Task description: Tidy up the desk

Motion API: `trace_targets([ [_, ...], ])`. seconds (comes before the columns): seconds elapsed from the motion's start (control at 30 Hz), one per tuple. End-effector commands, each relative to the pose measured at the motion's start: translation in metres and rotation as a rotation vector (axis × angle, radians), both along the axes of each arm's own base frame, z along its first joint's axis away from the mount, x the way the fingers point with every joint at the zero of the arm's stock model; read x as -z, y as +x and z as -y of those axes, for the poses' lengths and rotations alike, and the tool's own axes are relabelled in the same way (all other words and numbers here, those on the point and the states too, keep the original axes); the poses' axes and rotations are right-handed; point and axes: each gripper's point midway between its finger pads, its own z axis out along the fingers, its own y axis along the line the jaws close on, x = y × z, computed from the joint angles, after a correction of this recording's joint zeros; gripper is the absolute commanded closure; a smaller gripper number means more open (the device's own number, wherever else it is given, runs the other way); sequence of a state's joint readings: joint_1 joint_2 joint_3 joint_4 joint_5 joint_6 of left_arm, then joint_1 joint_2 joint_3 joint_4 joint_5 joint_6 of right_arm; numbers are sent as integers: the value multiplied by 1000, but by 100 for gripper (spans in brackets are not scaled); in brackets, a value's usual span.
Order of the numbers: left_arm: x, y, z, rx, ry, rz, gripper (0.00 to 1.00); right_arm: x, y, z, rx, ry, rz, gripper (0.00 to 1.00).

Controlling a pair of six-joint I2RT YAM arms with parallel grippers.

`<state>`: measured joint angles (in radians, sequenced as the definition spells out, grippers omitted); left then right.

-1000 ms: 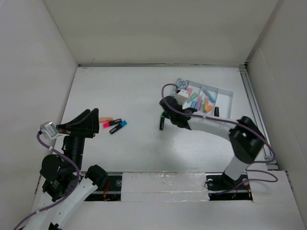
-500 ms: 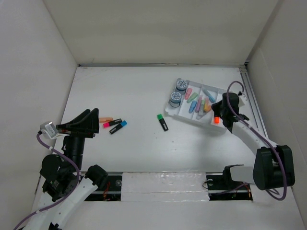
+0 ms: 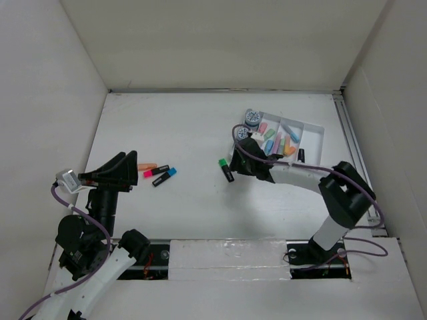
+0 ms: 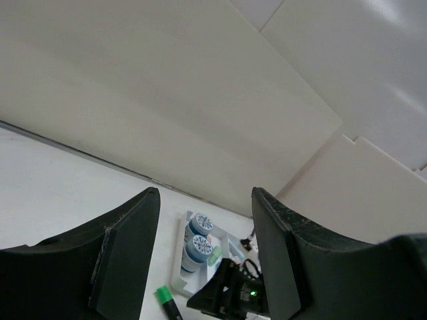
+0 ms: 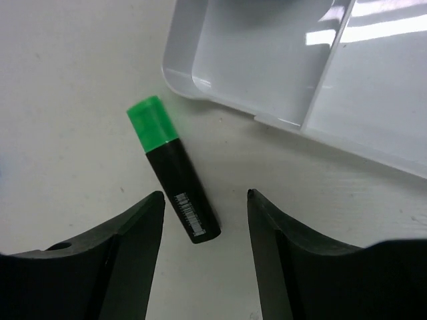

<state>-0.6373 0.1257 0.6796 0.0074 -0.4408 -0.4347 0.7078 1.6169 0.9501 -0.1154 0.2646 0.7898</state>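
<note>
The right fingers (image 5: 133, 253) spread wide, empty, above green-capped black highlighter (image 5: 175, 175) on matte white surface (image 5: 60, 100); left fingers (image 4: 127, 253) apart, empty.

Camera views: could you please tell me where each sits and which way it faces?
Top external: above and behind the arms, looking down on the desk; both show.
Left wrist: on the left hand, facing the far wall; its fingers show.
Right wrist: on the right hand, looking down at the green highlighter; fingers show.
All three share that highlighter beside the tray.
</note>
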Motion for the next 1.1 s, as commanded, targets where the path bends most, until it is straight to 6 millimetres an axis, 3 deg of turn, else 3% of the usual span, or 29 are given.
trace_targets([
  [0.0,-6,-1,0,2,-9,31,47,8,4,-8,-22,-133,12,42],
  [0.33,-6,0,1,3,-5,28,47,39,2,-38,-91,-273,9,41],
  [0.4,-6,0,1,2,-5,26,47,45,9,-38,-69,-307,9,42],
  [0.53,-6,0,1,1,-4,27,47,55,1,-43,-87,-361,5,47],
  [0.73,-7,-1,0,0,-8,31,47,61,-2,-50,-101,-348,-6,81],
  [0.83,-7,-1,0,3,-8,31,47,44,5,-50,-54,-325,30,88],
  [0.93,-7,-1,0,2,-8,30,47,-5,14,-54,-12,-188,135,90],
  [0.97,-7,-1,0,0,-9,31,47,-11,12,-47,-4,-150,141,92],
  [1.0,-7,-1,-1,-1,-11,31,47,-49,28,-35,64,-38,195,93],
  [1.07,-7,-2,-1,0,-10,34,47,-72,37,-15,109,78,212,95],
])
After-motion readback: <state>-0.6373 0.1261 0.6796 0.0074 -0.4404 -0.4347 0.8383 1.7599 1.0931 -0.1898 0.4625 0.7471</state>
